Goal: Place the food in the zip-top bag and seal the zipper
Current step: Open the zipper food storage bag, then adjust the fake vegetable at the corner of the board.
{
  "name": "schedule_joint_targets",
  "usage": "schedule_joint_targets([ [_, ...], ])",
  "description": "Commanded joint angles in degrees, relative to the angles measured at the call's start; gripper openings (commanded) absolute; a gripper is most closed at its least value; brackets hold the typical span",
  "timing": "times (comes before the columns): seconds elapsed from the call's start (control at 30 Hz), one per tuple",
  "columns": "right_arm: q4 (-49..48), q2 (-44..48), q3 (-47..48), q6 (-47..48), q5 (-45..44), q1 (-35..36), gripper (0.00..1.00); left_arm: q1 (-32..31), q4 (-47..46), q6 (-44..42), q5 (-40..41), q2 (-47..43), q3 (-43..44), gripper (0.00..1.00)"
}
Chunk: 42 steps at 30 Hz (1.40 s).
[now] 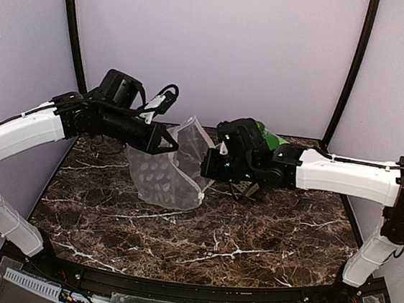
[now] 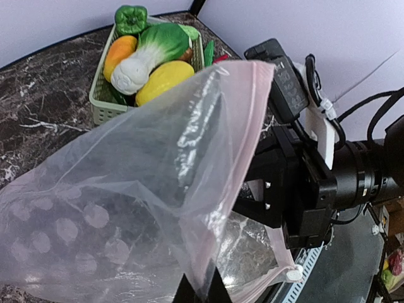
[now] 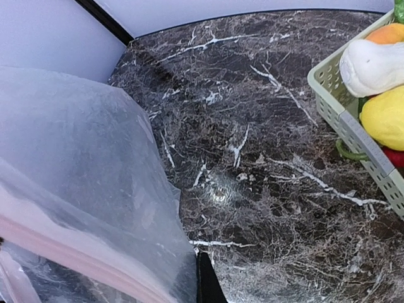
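Note:
The clear dotted zip-top bag (image 1: pixel 165 175) hangs between both grippers above the marble table. My left gripper (image 1: pixel 172 147) is shut on one side of its mouth; in the left wrist view the left gripper (image 2: pixel 199 273) pinches the film right at the pink zipper (image 2: pixel 243 136), with the white slider (image 2: pixel 293 273) low on the right. My right gripper (image 1: pixel 205 168) is shut on the opposite mouth edge; only one dark finger (image 3: pixel 205 281) shows beside the bag (image 3: pixel 76 183). The food (image 2: pixel 154 53), bok choy, yellow pieces and a green pepper, lies in the basket.
The pale green lattice basket (image 2: pixel 104 104) stands at the table's back right, just behind the right arm, mostly hidden in the top view apart from a green piece (image 1: pixel 268 137). The basket (image 3: pixel 353 129) sits close behind my right gripper. A purple wall surrounds the table.

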<state>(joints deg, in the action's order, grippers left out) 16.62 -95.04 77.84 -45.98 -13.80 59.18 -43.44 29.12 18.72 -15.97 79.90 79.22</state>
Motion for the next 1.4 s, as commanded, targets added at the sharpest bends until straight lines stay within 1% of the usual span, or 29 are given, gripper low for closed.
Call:
schedule_joint_targets([
  [0.0,-3.36,-0.83,-2.57,-0.91,3.99,-0.32,0.00,0.44,4.12,-3.79,-5.46,2.49,-2.61,0.01],
  [0.03,-3.49,-0.44,-3.13,-0.42,4.11,-0.32,0.05,0.81,4.02,-4.00,-5.60,3.17,-2.99,0.01],
  [0.17,-4.60,2.94,-5.25,3.51,4.96,-0.33,0.36,2.12,1.61,-5.14,-7.52,4.98,-4.94,0.01],
  [0.27,-4.19,6.64,-7.06,6.96,5.48,-0.26,0.56,3.25,-0.87,-5.95,-10.37,6.22,-5.70,0.01],
  [0.3,-3.55,8.07,-7.75,7.74,5.49,-0.29,0.61,3.73,-1.20,-6.34,-10.90,6.87,-5.64,0.01],
  [0.37,-1.83,11.06,-9.23,9.12,5.09,-0.28,0.68,4.38,-1.71,-7.11,-11.51,7.98,-5.20,0.01],
  [0.53,4.65,18.37,-12.21,9.54,0.38,-0.86,0.77,5.51,-2.20,-9.22,-12.07,10.03,-3.56,0.01],
  [0.6,7.52,20.62,-13.64,8.57,-1.40,-2.64,0.78,5.63,-1.64,-10.93,-11.83,10.35,-2.70,0.01],
  [0.67,9.71,22.76,-15.43,7.19,-1.41,-5.86,0.79,5.66,-0.94,-12.78,-11.52,10.29,-2.11,0.01],
  [0.73,11.46,24.84,-17.40,5.76,-0.19,-10.16,0.79,5.73,-0.62,-14.39,-11.09,9.59,-2.20,0.01],
  [0.87,11.94,28.13,-21.94,5.17,2.99,-19.52,0.78,5.74,-1.66,-15.87,-9.01,7.13,-5.31,0.01],
  [0.93,11.29,28.13,-24.30,5.59,5.33,-24.91,0.75,5.72,-2.33,-15.83,-7.95,6.04,-6.52,0.01],
  [1.03,9.50,26.32,-26.94,7.24,9.25,-33.41,0.69,5.67,-2.06,-15.36,-7.18,4.83,-6.95,0.01],
  [1.13,5.70,22.92,-28.96,9.06,12.75,-39.20,0.65,5.67,-2.13,-14.62,-6.43,3.82,-7.61,0.01],
  [1.23,1.88,17.20,-28.86,10.21,13.53,-42.57,0.61,5.73,-1.79,-14.49,-5.61,3.27,-7.76,0.01],
  [1.37,-2.86,10.06,-27.22,10.87,13.50,-44.15,0.56,5.78,-0.97,-14.46,-4.05,3.52,-7.54,0.01],
])
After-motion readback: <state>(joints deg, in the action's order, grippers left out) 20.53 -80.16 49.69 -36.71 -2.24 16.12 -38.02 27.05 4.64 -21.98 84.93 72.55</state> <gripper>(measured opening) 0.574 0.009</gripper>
